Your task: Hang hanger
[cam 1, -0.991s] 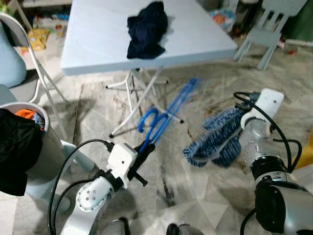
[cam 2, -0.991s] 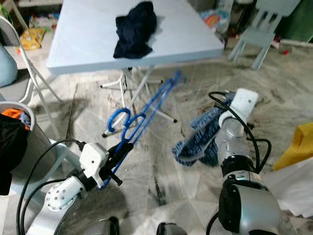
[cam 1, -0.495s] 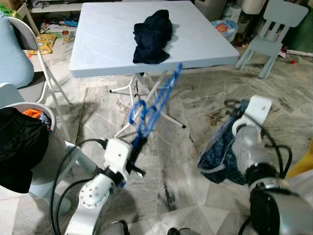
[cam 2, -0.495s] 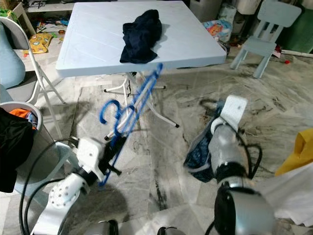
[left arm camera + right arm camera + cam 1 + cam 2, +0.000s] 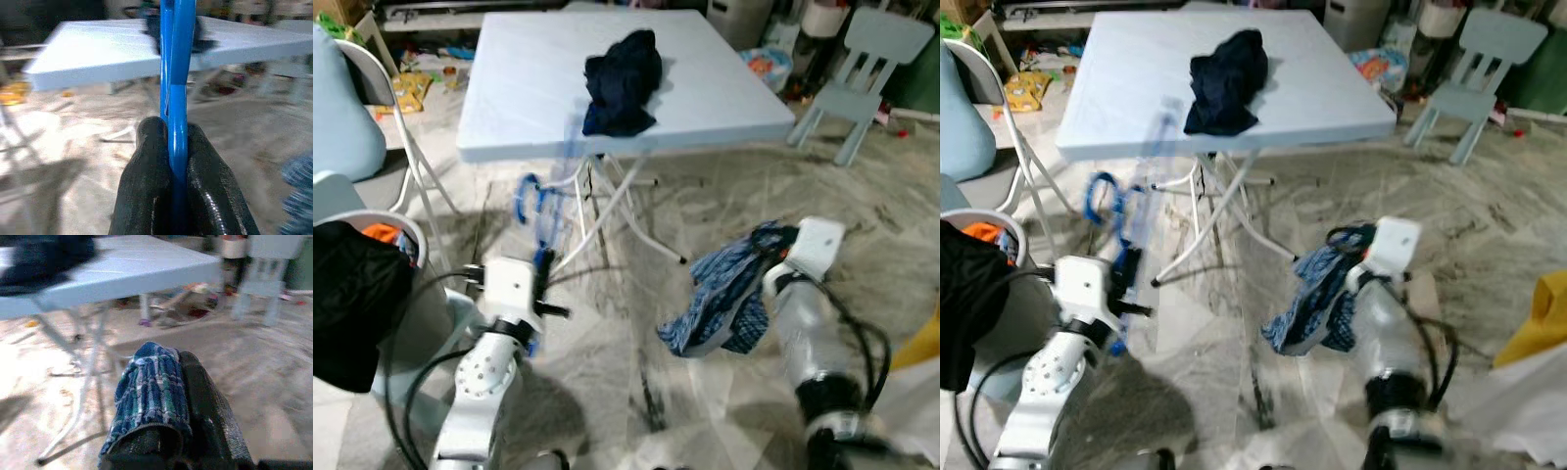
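Left eye view: left gripper (image 5: 541, 266) raised over the floor (image 5: 636, 294) just before the desk's near left corner, fingers clamped on a blue hanger (image 5: 536, 211) blurred and upright, hook near the desk (image 5: 529, 88) edge. Right gripper (image 5: 773, 257) holding a blue plaid cloth (image 5: 724, 299) hanging above the floor, right of the desk legs. Dark garment (image 5: 622, 80) heaped mid-desk. Basket (image 5: 406, 245) with black clothing at far left.

Left wrist view: two black fingers (image 5: 146, 186) pressed tight on the hanger's blue bars, desk beyond.

Right wrist view: fingers (image 5: 208, 411) shut on plaid cloth draped over one of them.
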You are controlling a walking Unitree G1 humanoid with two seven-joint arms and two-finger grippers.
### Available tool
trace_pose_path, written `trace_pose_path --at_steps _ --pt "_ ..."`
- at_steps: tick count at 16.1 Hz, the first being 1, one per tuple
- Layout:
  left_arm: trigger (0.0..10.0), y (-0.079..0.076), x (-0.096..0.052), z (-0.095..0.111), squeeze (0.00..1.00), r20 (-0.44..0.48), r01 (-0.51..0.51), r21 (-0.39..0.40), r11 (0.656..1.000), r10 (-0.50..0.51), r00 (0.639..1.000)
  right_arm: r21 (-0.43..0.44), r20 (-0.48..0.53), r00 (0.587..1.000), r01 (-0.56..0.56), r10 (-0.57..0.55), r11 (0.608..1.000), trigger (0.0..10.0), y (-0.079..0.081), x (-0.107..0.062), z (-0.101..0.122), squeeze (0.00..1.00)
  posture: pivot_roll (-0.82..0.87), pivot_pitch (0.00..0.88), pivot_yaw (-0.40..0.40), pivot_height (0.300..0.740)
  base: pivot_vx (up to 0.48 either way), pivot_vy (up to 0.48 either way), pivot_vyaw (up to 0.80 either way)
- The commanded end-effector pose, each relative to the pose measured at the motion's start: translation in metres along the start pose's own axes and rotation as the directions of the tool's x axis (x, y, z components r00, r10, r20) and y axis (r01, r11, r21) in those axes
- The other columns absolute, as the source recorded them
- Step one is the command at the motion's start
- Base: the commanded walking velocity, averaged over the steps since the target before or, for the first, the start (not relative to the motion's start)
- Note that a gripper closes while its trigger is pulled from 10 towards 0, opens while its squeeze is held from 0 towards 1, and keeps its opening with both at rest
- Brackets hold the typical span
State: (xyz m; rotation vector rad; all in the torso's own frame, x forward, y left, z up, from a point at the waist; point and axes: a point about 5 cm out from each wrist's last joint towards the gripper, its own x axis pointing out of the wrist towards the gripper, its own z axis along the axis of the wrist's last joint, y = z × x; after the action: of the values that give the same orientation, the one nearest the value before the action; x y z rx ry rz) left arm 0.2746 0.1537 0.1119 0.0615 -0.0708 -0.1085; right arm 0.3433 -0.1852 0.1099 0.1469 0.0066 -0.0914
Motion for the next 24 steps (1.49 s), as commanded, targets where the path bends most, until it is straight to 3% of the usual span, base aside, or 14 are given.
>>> trace_pose_path --at_steps 1,3,6,7,8,9,11,13,17,19,20,24 --pt "0.0 0.003 0.000 -0.002 0.00 -0.011 -0.030 0.019 0.999 0.031 0.999 0.004 0.037 0.999 -0.035 0.035 0.999 0.0 0.007 0.001 0.011 0.00 0.05 0.049 -0.049 0.740 0.349 0.000 0.00" --pt "0.0 -0.001 -0.002 -0.005 0.00 -0.023 -0.036 -0.003 0.999 0.036 0.999 0.032 0.046 0.996 -0.081 0.080 0.996 0.0 0.024 -0.007 0.010 0.00 0.05 0.043 -0.042 0.740 0.360 0.000 0.00" --pt "0.2 -0.003 0.001 -0.008 0.00 -0.047 -0.063 0.004 0.998 0.063 0.997 0.046 0.052 0.988 -0.148 0.146 0.988 0.0 0.035 -0.017 0.007 0.00 0.05 0.038 -0.033 0.740 0.338 0.000 0.00" --pt "1.3 -0.003 0.002 -0.009 0.00 -0.052 -0.065 0.008 0.998 0.065 0.997 0.014 0.059 0.984 -0.167 0.166 0.986 0.0 0.034 -0.020 0.005 0.00 0.05 0.036 -0.029 0.740 0.000 0.000 0.00" --pt "1.3 -0.002 0.002 -0.011 0.00 -0.055 -0.061 0.013 0.998 0.062 0.997 0.005 0.057 0.984 -0.170 0.169 0.985 0.0 0.032 -0.023 0.002 0.00 0.05 0.034 -0.023 0.740 0.000 0.000 0.00" --pt "2.7 0.000 0.000 -0.014 0.00 -0.059 -0.063 0.021 0.998 0.064 0.996 0.006 0.048 0.986 -0.160 0.159 0.987 0.0 0.026 -0.026 -0.001 0.00 0.05 0.030 -0.020 0.740 0.244 0.000 0.00" --pt "2.0 0.002 -0.004 -0.019 0.00 -0.069 -0.053 0.031 0.998 0.055 0.996 -0.003 0.041 0.988 -0.150 0.150 0.989 0.0 0.018 -0.033 -0.003 0.00 0.05 0.024 -0.008 0.740 0.367 0.000 0.00" --pt "4.0 0.004 -0.005 -0.020 0.00 -0.079 -0.061 0.028 0.998 0.063 0.995 0.013 0.034 0.988 -0.153 0.153 0.988 0.0 0.014 -0.037 -0.004 0.00 0.05 0.017 0.000 0.740 0.414 0.000 0.00" --pt "5.0 0.005 -0.005 -0.020 0.00 -0.081 -0.066 0.036 0.997 0.069 0.994 -0.011 0.026 0.990 -0.139 0.139 0.990 0.0 0.012 -0.036 -0.004 0.00 0.05 0.009 0.005 0.740 0.377 0.000 0.00" --pt "8.8 0.005 -0.005 -0.020 0.00 -0.074 -0.074 0.048 0.996 0.077 0.994 -0.015 0.024 0.990 -0.139 0.139 0.990 0.0 0.012 -0.036 -0.004 0.00 0.06 0.010 0.002 0.740 0.369 0.000 0.00" --pt "10.0 0.005 -0.005 -0.020 0.00 -0.072 -0.073 0.047 0.996 0.076 0.994 -0.027 0.020 0.989 -0.143 0.143 0.989 10.0 0.012 -0.036 -0.003 0.00 0.06 0.009 0.000 0.740 0.379 0.292 0.00" --pt "10.0 0.003 -0.005 -0.022 0.00 -0.087 -0.053 0.007 0.999 0.054 0.995 -0.077 0.009 0.988 -0.154 0.155 0.985 10.0 0.018 -0.032 0.000 0.00 0.05 0.012 -0.005 0.740 0.368 0.296 0.00"
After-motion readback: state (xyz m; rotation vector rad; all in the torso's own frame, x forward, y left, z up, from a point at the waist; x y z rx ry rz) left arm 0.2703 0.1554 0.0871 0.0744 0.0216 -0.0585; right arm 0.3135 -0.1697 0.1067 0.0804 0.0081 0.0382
